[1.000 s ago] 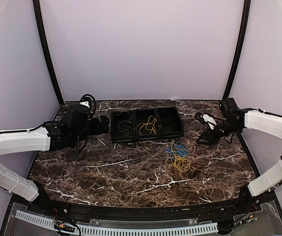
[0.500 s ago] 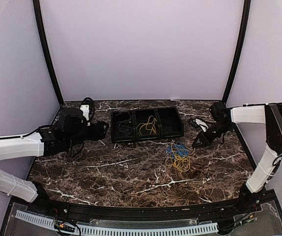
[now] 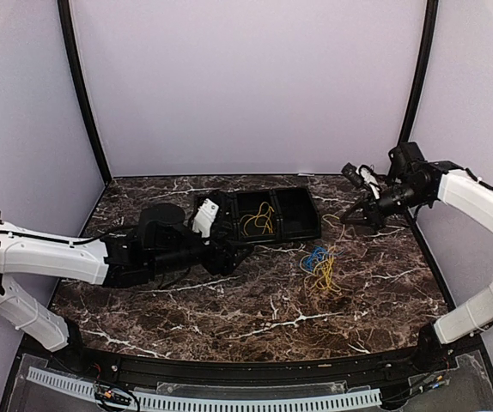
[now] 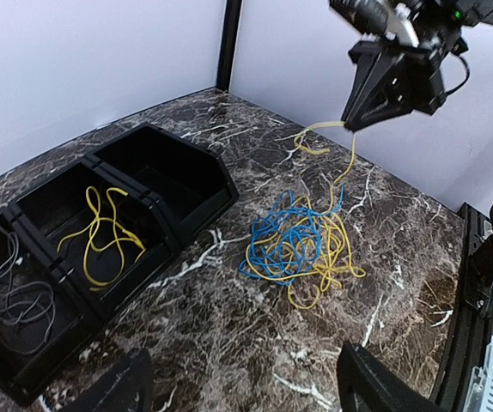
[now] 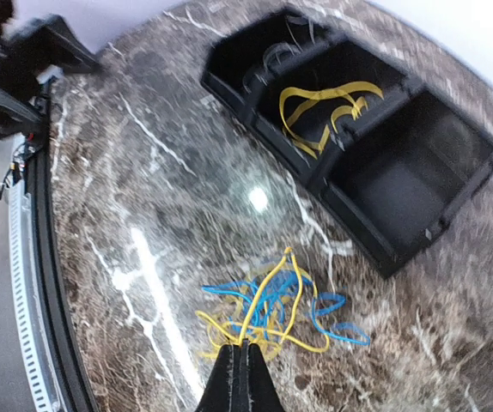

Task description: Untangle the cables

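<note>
The cables (image 3: 319, 268) are a small tangle of yellow and blue wires on the marble table, right of centre. They also show in the left wrist view (image 4: 302, 249) and the right wrist view (image 5: 272, 309). My right gripper (image 3: 350, 216) is raised above and behind the tangle. It is shut on one yellow cable (image 5: 268, 287), which hangs taut down to the pile. It also shows in the left wrist view (image 4: 351, 122). My left gripper (image 3: 236, 250) is open and empty, high over the table left of the tangle, fingers spread wide (image 4: 245, 365).
A black three-compartment tray (image 3: 291, 233) stands at the back centre. Its left bin holds a grey cable (image 4: 15, 296), its middle bin a yellow cable (image 4: 100, 236), and its right bin is empty. The table's rail runs along the front edge.
My left arm has swung right from beside the tray toward the tangle. My right gripper has risen and drawn back with a yellow cable, pulling the pile slightly right.
</note>
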You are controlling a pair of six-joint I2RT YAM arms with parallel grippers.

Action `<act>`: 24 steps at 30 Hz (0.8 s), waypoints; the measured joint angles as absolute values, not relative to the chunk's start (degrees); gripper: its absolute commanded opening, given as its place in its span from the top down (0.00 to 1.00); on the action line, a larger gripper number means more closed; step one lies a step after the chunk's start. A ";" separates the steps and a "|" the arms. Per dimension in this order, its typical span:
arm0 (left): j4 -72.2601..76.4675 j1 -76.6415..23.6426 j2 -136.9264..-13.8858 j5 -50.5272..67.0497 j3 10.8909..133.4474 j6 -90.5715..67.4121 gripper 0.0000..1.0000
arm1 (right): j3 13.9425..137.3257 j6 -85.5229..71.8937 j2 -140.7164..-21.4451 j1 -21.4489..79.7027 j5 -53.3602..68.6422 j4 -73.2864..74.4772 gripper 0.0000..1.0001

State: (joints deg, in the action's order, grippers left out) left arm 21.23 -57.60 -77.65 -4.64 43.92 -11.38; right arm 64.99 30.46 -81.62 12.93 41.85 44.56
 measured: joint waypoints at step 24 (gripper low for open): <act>55.46 -69.06 -115.63 -4.86 67.57 -1.32 0.55 | 76.14 33.26 -71.22 22.63 55.57 50.94 1.00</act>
